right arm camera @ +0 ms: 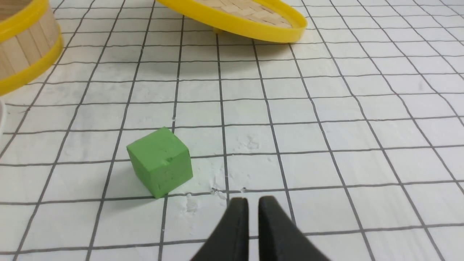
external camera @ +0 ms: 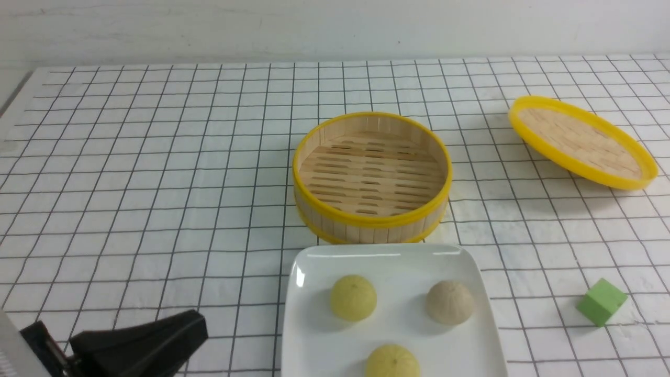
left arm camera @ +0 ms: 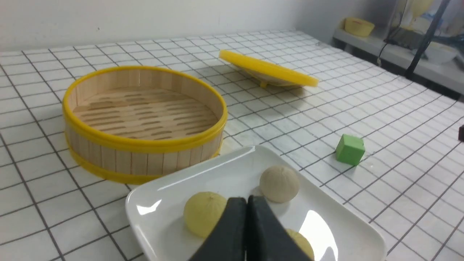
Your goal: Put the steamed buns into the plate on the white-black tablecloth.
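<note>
Three steamed buns lie in the white plate (external camera: 387, 252) on the white-black tablecloth (external camera: 157, 183). One pale yellow bun (external camera: 353, 297) sits at the plate's left, a beige bun (external camera: 450, 301) at its right, and a second yellow bun (external camera: 392, 362) at the near edge. My left gripper (external camera: 200, 321) hangs shut and empty, just left of the plate. In the left wrist view its tips (left arm camera: 246, 198) meet in front of the buns (left arm camera: 279, 183). My right gripper (right arm camera: 253, 200) is outside the front view. Its fingers stand slightly apart over bare cloth, with nothing between them.
An empty yellow-rimmed bamboo steamer (external camera: 371, 226) stands just behind the plate. Its lid (external camera: 581, 141) lies tilted at the far right. A green cube (external camera: 601, 301) rests right of the plate, close to my right gripper and a little ahead of it (right arm camera: 159, 161).
</note>
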